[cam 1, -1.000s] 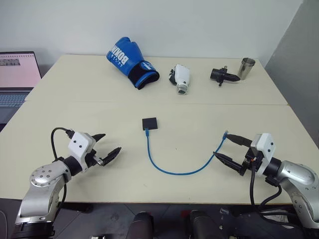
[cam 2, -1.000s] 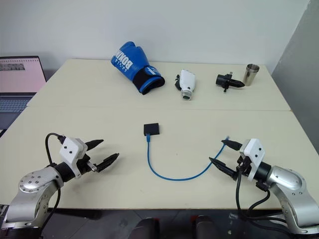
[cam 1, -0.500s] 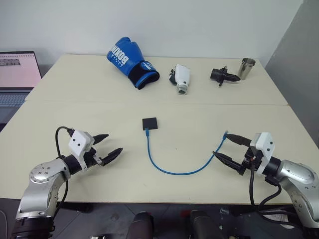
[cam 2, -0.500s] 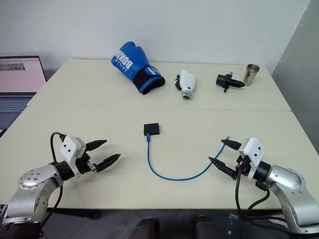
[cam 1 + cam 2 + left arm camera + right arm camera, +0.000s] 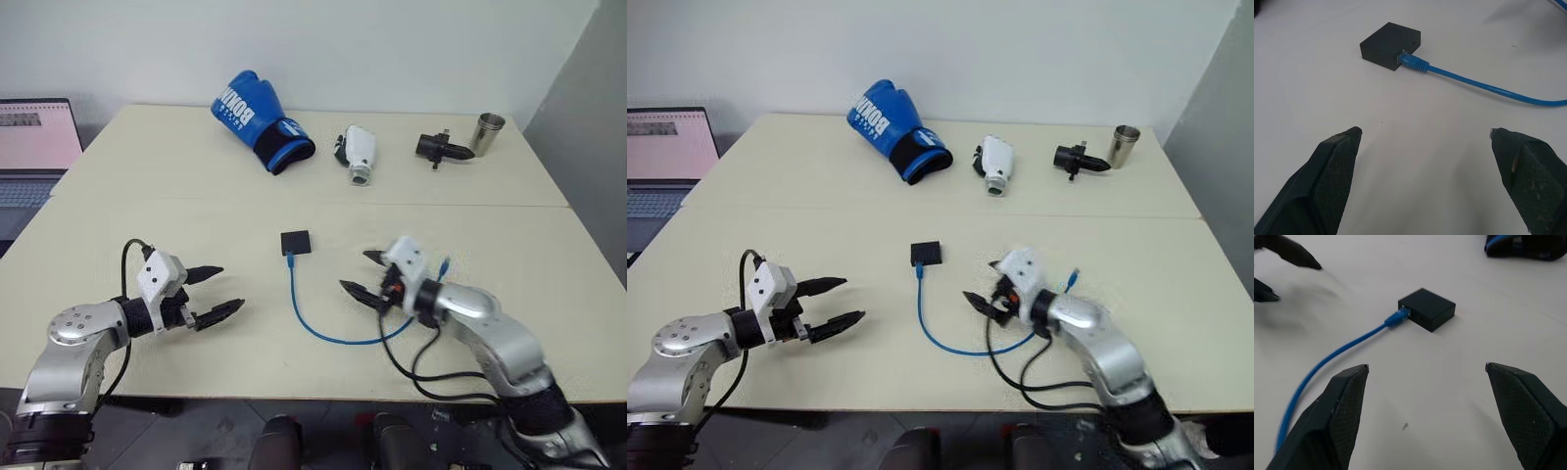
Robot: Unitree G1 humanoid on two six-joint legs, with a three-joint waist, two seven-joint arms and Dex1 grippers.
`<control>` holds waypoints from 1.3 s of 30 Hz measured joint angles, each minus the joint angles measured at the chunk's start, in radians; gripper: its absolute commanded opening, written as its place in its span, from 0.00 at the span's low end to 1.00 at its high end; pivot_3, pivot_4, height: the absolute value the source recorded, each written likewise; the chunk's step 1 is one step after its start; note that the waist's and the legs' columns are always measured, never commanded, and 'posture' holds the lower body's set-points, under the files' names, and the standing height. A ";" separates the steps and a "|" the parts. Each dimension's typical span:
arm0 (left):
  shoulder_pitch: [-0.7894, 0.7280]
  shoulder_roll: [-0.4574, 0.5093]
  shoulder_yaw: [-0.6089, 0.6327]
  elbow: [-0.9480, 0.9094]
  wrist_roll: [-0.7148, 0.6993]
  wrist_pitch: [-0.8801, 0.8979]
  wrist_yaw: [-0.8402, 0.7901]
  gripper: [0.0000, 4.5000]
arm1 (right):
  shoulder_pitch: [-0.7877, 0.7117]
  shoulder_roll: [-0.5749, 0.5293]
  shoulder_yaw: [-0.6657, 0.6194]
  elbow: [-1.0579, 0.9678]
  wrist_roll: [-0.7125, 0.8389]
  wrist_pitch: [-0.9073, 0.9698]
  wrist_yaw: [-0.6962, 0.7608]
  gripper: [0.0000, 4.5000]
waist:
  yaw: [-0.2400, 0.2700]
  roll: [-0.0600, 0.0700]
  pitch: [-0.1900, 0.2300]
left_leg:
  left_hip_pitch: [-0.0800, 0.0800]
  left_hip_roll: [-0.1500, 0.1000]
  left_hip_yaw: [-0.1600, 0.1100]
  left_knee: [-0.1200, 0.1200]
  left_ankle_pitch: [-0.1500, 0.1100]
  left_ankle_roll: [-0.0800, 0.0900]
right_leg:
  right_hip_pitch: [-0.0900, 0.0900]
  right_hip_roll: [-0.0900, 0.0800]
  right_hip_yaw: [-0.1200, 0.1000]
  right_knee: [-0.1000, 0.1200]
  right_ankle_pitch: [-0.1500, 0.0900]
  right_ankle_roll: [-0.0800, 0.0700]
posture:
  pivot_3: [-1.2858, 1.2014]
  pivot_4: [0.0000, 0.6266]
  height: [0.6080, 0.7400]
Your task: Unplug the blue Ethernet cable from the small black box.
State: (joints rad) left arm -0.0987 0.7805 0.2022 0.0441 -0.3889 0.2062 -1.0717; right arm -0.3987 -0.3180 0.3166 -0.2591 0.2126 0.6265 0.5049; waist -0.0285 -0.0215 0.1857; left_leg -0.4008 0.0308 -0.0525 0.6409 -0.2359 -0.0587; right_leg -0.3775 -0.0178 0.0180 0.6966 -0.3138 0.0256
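The small black box (image 5: 295,242) lies flat near the middle of the table. The blue Ethernet cable (image 5: 304,318) is plugged into its near edge, loops toward me and ends to the right by a free plug (image 5: 446,264). My right gripper (image 5: 355,271) hovers open just right of the box, above the cable's loop, pointing left at the box (image 5: 1427,308). My left gripper (image 5: 227,288) stands open well left of the cable, aimed at the box (image 5: 1391,45). Neither holds anything. The plug (image 5: 1413,62) sits in the port.
Along the table's far side lie a blue boxing glove (image 5: 260,122), a white gadget (image 5: 357,154), a black cone-nosed gadget (image 5: 441,149) and a metal cup (image 5: 486,132). A laptop (image 5: 34,147) stands off the left edge.
My right arm has swung left from the table's right side to just beside the box. My left gripper has turned a little clockwise. Box and cable lie as before.
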 measured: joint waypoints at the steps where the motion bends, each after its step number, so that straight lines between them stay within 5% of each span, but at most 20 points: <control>1: -0.010 0.003 0.000 0.003 0.002 0.000 0.000 1.00 | -0.038 0.046 0.023 0.045 -0.016 0.022 -0.022 0.90 | -0.001 0.000 0.000 | 0.000 0.000 0.000 0.000 0.000 0.000 | 0.000 0.000 0.000 0.000 0.000 0.000 | 0.52 0.24 1.00; 8: -0.051 0.007 0.000 0.003 0.012 0.006 0.014 1.00 | -0.185 0.263 0.101 0.254 -0.083 0.108 -0.116 0.90 | -0.002 0.000 0.000 | -0.001 -0.001 0.000 -0.002 0.000 0.000 | -0.002 -0.001 0.000 0.001 0.000 0.000 | 0.52 0.24 1.00; 28: -0.069 0.007 -0.002 -0.035 0.018 0.026 0.037 1.00 | -0.298 0.415 0.150 0.520 -0.211 0.083 -0.171 0.90 | -0.005 0.000 0.000 | -0.001 0.000 0.000 -0.005 0.000 0.000 | -0.004 0.000 0.000 0.001 0.000 0.000 | 0.52 0.24 1.00; 39: -0.071 0.007 -0.002 -0.031 0.020 0.023 0.035 1.00 | -0.299 0.411 0.139 0.547 -0.241 0.035 -0.171 0.31 | -0.005 0.000 0.000 | 0.000 0.000 0.000 -0.005 0.000 0.000 | -0.004 0.000 0.000 0.002 0.000 0.000 | 0.52 0.24 1.00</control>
State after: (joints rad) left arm -0.1697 0.7875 0.2003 0.0127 -0.3689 0.2289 -1.0364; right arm -0.6976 0.0927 0.4555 0.2883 -0.0280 0.6611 0.3335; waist -0.0339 -0.0217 0.1856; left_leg -0.4011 0.0309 -0.0524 0.6361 -0.2359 -0.0586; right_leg -0.3815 -0.0181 0.0177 0.6982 -0.3137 0.0252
